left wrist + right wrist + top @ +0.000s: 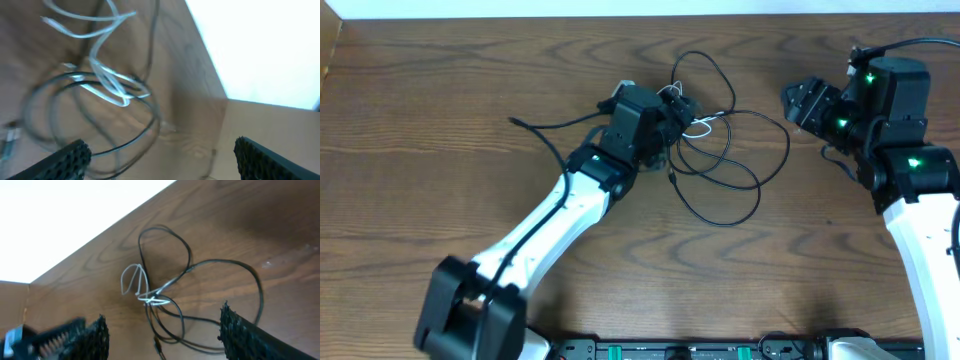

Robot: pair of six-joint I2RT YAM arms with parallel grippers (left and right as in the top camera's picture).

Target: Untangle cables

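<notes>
My left gripper is stretched out to the middle of the table and hangs over the tangle. It is released. In the left wrist view its two fingers stand wide apart at the bottom corners and clamp nothing. That view is blurred, so I cannot tell whether a fingertip touches a cord.

The white cable is bunched into a few short loops just ahead of those fingers. It crosses the black cable where the two are caught together. The black cable is much the longer. From the overhead camera it spreads in several wide loops to the right of my left gripper and toward the near side of the table. One smaller loop reaches toward the far edge.

My right gripper is on the right side, near the outermost black loop but apart from it, and it points toward the tangle. It is released too. Its fingers are spread with only bare wood and the far-off cords between them. Both cables lie flat on the table.
</notes>
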